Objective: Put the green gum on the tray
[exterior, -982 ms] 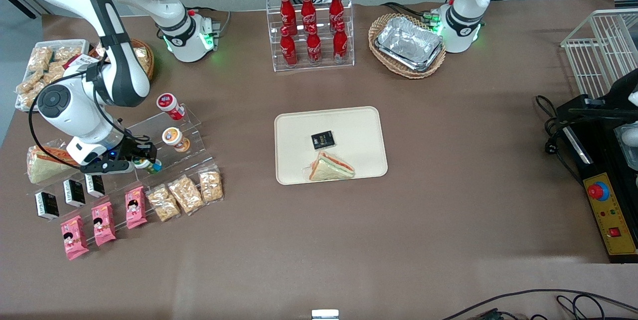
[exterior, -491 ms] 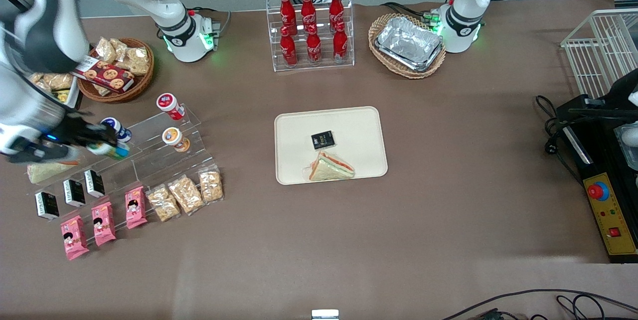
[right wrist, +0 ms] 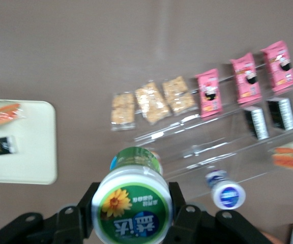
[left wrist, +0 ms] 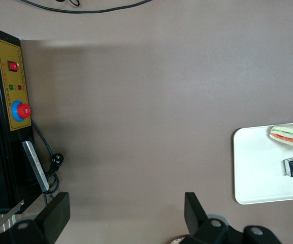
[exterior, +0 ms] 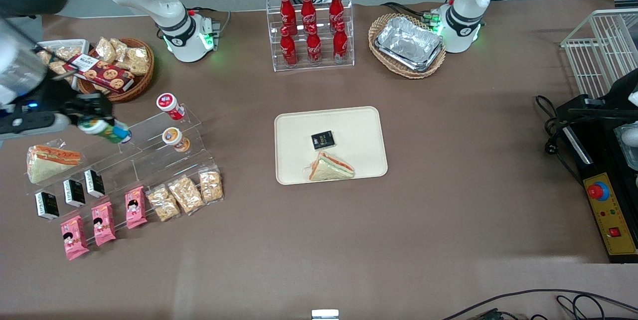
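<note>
Green gum (exterior: pixel 102 129), a small bottle with a green-rimmed white lid, is clamped sideways between the fingers of the gripper (exterior: pixel 94 121), lifted above the clear stepped display stand (exterior: pixel 149 145) at the working arm's end of the table. In the right wrist view the gum's lid (right wrist: pixel 132 205) fills the space between the two dark fingers (right wrist: pixel 179 216), showing a yellow flower and white lettering.

Going across the front view from that end: a wrapped sandwich (exterior: pixel 50 160) lies nearer the camera than the gripper, with small black packets (exterior: pixel 70 193) and pink snack packs (exterior: pixel 102 223) nearer still. A wicker basket of biscuits (exterior: pixel 117 68) sits farther from the camera. On the stand rest a red-lidded bottle (exterior: pixel 169 105) and an orange-lidded bottle (exterior: pixel 174 139); a blue-lidded bottle (right wrist: pixel 227 194) is plain in the wrist view but mostly covered by the gum in the front view. Three bags of crackers (exterior: pixel 187 193) lie in front of the stand.

The tray (exterior: pixel 299 130), cream-beige, lies mid-table, well apart from the gum, holding a black packet (exterior: pixel 322 139) and a second sandwich (exterior: pixel 331 168). A rack of red cola bottles (exterior: pixel 310 28) stands farther from the camera. Foil trays in a basket (exterior: pixel 407 45) come next, then a control box (exterior: pixel 610 213) toward the parked arm's end.

The working arm's upper part is cut off by the picture's edge.
</note>
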